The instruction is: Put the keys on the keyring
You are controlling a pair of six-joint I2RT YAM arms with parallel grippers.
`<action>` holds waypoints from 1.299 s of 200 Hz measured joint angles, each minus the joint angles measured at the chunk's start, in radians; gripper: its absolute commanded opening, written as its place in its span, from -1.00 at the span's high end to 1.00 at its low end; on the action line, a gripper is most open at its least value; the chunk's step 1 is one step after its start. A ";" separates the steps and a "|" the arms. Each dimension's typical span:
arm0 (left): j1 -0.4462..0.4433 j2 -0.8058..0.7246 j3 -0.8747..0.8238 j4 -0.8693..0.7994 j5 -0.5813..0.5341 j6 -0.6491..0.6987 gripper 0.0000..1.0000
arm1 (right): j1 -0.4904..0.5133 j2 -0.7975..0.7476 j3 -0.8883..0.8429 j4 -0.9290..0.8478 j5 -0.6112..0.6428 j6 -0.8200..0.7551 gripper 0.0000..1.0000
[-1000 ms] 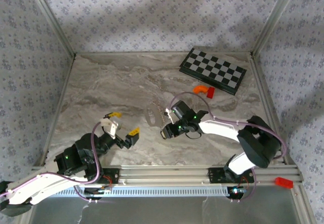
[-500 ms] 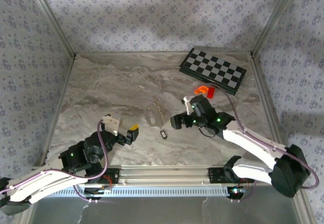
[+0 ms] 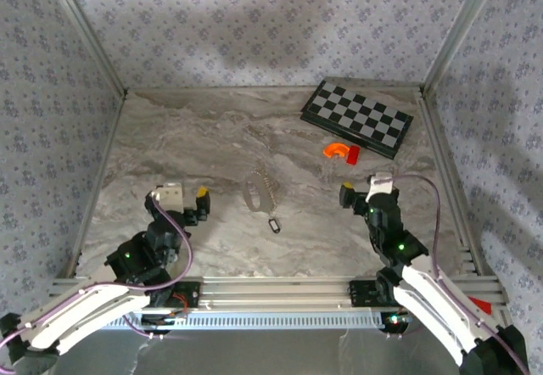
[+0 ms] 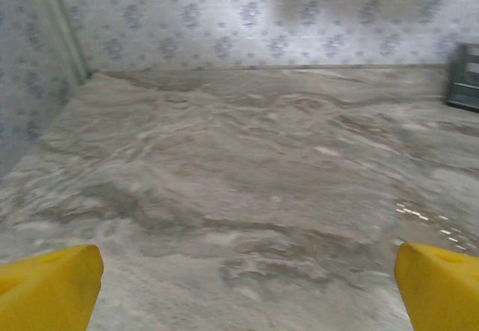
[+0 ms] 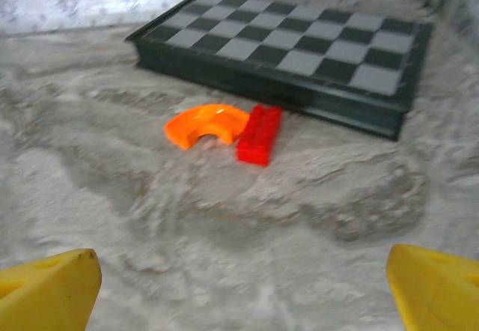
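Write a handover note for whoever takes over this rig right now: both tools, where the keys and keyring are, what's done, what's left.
Left tool: open, empty, over the left of the table.
Right tool: open, empty, on the right, facing the chessboard.
Keyring: lying mid-table between the two tools, with its chain.
Small dark piece, probably a key: on the table just in front of the keyring, joined to the end of its chain.
Done: that piece is on the keyring's chain and let go.
Left: nothing but bringing the arms back to rest.
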 measured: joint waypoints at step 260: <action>0.773 0.695 -0.116 0.664 0.412 0.274 -0.99 | -0.278 0.912 0.014 0.942 -0.025 -0.293 -1.00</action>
